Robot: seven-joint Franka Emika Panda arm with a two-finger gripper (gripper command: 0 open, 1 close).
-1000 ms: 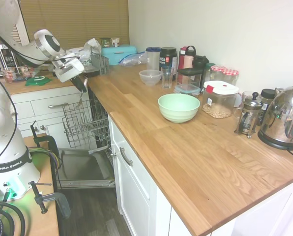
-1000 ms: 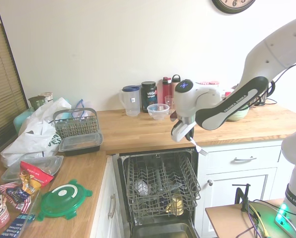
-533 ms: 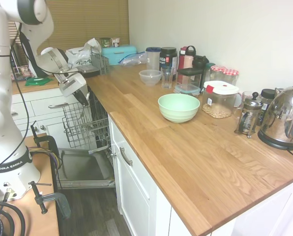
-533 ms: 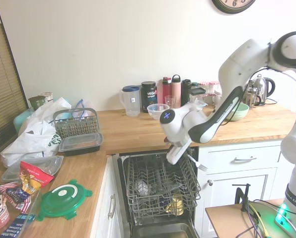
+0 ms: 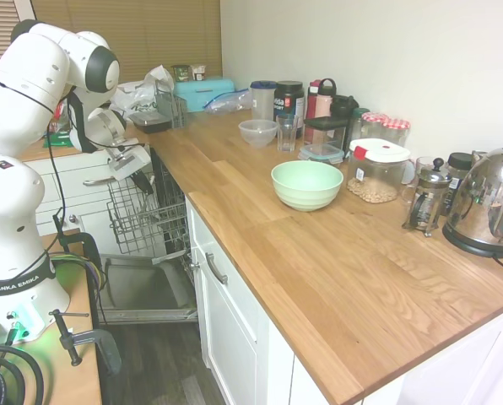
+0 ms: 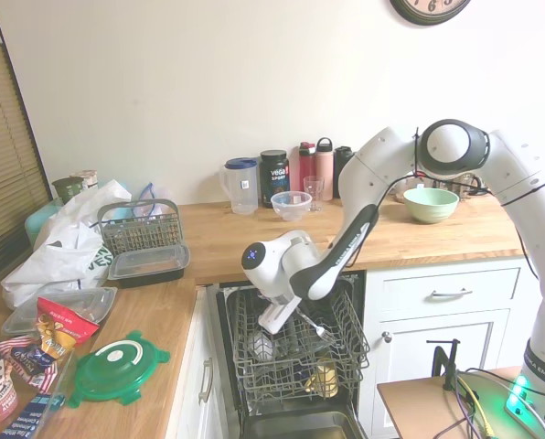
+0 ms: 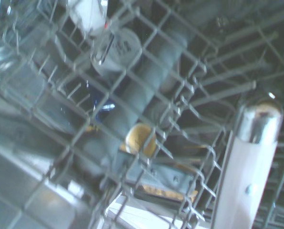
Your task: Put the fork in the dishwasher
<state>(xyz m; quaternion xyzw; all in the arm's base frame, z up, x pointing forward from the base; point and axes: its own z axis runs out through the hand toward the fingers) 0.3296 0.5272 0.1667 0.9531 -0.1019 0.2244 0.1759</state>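
Observation:
The dishwasher stands open under the counter, its grey wire rack (image 6: 291, 352) pulled out over the dropped door (image 5: 142, 291). My gripper (image 6: 276, 319) hangs low over the middle of the rack (image 5: 137, 215), shut on the fork (image 6: 313, 326). The slim silver fork sticks out sideways and slightly down, just above the wires. In the first exterior view the gripper (image 5: 143, 179) sits at the rack's top edge and the fork is too thin to make out. The wrist view shows the rack wires close up and the fork's shiny handle (image 7: 249, 162).
A clear glass (image 6: 261, 346) and a yellowish jar (image 6: 325, 377) sit in the rack. The pale green bowl (image 5: 306, 184) stands on the wooden counter. A loose cutlery basket (image 6: 143, 229) rests on the counter corner. White drawers (image 6: 437, 293) flank the dishwasher.
The arm has swung down from counter height to just over the rack, carrying the fork with it; in the second exterior view it moved left and down.

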